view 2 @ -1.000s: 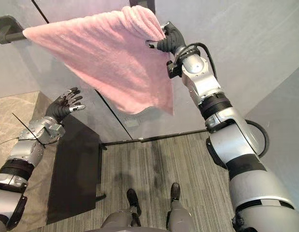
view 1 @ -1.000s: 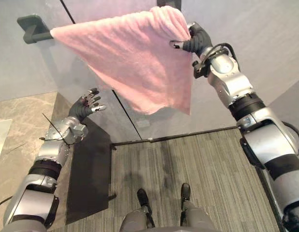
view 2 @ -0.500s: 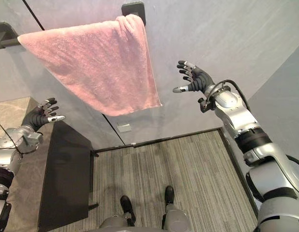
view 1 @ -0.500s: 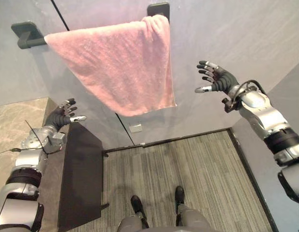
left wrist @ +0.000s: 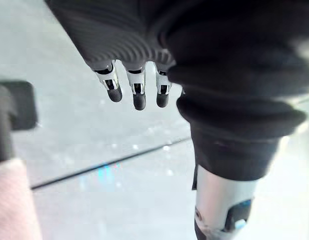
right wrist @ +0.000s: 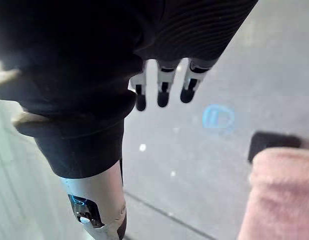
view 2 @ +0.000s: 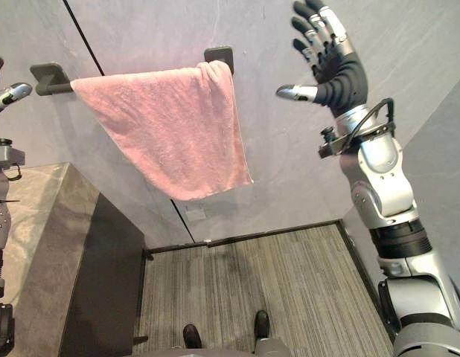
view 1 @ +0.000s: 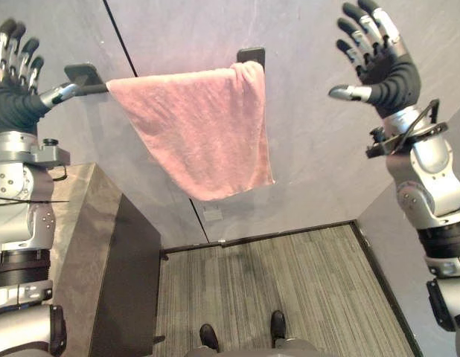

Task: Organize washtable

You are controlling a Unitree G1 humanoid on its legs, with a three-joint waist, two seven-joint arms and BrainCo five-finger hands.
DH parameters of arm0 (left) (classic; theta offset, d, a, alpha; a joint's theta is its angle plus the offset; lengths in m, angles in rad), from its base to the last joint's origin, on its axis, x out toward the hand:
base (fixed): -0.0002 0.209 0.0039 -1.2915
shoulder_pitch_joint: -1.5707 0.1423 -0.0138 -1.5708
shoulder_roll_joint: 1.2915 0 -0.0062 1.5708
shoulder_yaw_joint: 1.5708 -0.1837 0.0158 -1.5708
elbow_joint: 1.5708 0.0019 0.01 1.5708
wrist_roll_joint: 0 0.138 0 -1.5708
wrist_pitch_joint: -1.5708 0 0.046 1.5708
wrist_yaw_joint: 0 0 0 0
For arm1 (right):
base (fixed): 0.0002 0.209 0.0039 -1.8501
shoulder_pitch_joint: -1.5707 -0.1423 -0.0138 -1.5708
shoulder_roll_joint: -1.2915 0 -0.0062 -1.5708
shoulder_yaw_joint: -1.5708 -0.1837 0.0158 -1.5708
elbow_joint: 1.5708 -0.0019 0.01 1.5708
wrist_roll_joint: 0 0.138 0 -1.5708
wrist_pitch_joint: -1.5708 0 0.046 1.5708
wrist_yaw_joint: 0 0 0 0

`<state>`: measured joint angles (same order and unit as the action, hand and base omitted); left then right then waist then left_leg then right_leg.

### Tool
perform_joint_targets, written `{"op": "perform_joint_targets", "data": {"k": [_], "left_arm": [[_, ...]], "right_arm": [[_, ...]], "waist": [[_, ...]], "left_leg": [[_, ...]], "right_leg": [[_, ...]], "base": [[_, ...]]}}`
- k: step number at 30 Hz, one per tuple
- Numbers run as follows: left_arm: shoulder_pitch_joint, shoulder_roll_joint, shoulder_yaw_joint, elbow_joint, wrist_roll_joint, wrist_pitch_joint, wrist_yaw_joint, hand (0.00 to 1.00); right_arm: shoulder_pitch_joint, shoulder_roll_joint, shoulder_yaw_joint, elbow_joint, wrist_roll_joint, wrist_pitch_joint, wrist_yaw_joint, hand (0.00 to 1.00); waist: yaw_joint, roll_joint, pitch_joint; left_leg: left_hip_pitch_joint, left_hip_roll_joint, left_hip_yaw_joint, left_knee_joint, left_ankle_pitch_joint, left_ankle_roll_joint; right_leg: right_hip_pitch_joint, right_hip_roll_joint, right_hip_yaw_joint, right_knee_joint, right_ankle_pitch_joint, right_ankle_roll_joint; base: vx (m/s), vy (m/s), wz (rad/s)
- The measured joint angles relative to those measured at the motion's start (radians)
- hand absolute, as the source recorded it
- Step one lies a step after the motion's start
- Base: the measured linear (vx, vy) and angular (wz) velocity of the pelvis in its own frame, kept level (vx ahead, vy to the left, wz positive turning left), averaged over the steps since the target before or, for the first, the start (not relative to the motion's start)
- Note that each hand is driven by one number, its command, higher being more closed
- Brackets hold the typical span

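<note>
**A:** Start closest in. What are the hands doing?

**B:** Both are raised and hold nothing. The left hand (view 1: 14, 97) is up by the left edge, with its fingers (left wrist: 139, 97) straight and spread and its thumb stuck out sideways. The right hand (view 1: 382, 63) is up on the other side in the same way, palm open, with its fingers (right wrist: 163, 95) extended and fanned apart. Neither touches anything.

**A:** And below the left arm?

**B:** That's the washtable (view 1: 77, 245), which has a brownish stone top and a dark side panel (view 1: 133, 282) facing the room. Past it is a grey striped floor (view 1: 289, 275) that runs up to the wall (view 1: 319, 163).

**A:** Where is the towel?

**B:** The pink towel (view 1: 204, 126) is draped over a dark rail (view 1: 98, 88) on the wall, between the two hands and well apart from the right one. The rail ends in a left bracket (view 1: 82, 73) and a right bracket (view 1: 251, 56). The towel's top edge runs along the rail right up to the right bracket, and a short bare stretch of rail shows at the left end. Its lower edge slants, so it hangs lowest on the right.

**A:** Is the left thumb touching the rail?

**B:** No. In the right eye view it sits clear of the left bracket.

**A:** Can you read any writing or labels?

**B:** There's a thin dark seam (view 1: 122, 37) running down the wall behind the towel. Below the towel there's a small pale plate (view 1: 211, 214), too small to make out any marking.
</note>
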<state>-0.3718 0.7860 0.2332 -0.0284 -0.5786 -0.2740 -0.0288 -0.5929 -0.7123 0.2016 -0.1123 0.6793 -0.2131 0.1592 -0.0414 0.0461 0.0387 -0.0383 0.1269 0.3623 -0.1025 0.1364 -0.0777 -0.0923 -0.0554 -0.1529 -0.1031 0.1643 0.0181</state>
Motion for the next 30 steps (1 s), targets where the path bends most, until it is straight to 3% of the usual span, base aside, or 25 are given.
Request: {"op": "perform_joint_targets", "data": {"k": [3,5,10,17,21,30], "left_arm": [[0.006,-0.009,-0.075,-0.034,-0.031,-0.009,-0.036,0.00],[0.018,-0.009,-0.183,-0.079,-0.064,-0.009,-0.084,0.00],[0.071,-0.008,-0.359,-0.118,-0.145,0.005,-0.171,0.00],[0.039,-0.008,-0.523,0.043,-0.246,0.045,-0.213,0.00],[-0.047,-0.009,-0.616,0.197,-0.246,0.076,-0.229,0.00],[-0.302,-0.061,-0.623,0.384,-0.246,0.080,-0.205,0.00]], "right_arm": [[0.016,-0.006,0.124,-0.002,0.021,0.004,0.041,0.00],[0.016,-0.020,0.249,-0.004,0.040,0.013,0.083,0.00],[0.016,-0.047,0.420,-0.005,0.077,0.045,0.132,0.00],[-0.074,-0.046,0.591,0.110,0.100,0.068,0.145,0.00],[-0.166,0.039,0.597,0.252,0.099,0.068,0.115,0.00],[-0.357,0.187,0.589,0.446,0.095,0.069,0.054,0.00]], "waist": [[0.003,0.013,-0.014],[0.009,0.021,-0.022],[0.012,0.024,-0.026],[0.014,0.023,-0.025],[0.025,0.023,-0.018],[0.028,0.024,0.070]], "left_leg": [[-0.001,0.001,-0.004,0.000,0.000,0.000],[-0.002,0.002,-0.006,0.000,0.000,-0.001],[-0.005,0.002,-0.007,0.000,0.000,-0.001],[-0.037,0.008,-0.014,0.000,0.002,-0.002],[-0.079,0.008,-0.020,0.000,0.006,-0.003],[-0.133,-0.001,-0.027,0.000,0.019,0.009]], "right_leg": [[0.002,0.000,-0.006,0.000,-0.001,0.000],[0.004,0.000,-0.009,0.000,-0.001,0.000],[0.002,0.000,-0.010,0.000,-0.001,0.001],[-0.027,-0.001,-0.010,0.001,0.000,0.002],[-0.069,0.000,-0.012,0.003,0.007,0.005],[-0.121,0.000,-0.016,0.005,0.027,-0.008]], "base": [[0.00,-0.001,0.06],[-0.01,0.000,0.04],[0.00,0.000,0.00],[0.00,-0.001,0.01],[0.00,0.003,0.03],[0.03,0.017,0.01]]}}
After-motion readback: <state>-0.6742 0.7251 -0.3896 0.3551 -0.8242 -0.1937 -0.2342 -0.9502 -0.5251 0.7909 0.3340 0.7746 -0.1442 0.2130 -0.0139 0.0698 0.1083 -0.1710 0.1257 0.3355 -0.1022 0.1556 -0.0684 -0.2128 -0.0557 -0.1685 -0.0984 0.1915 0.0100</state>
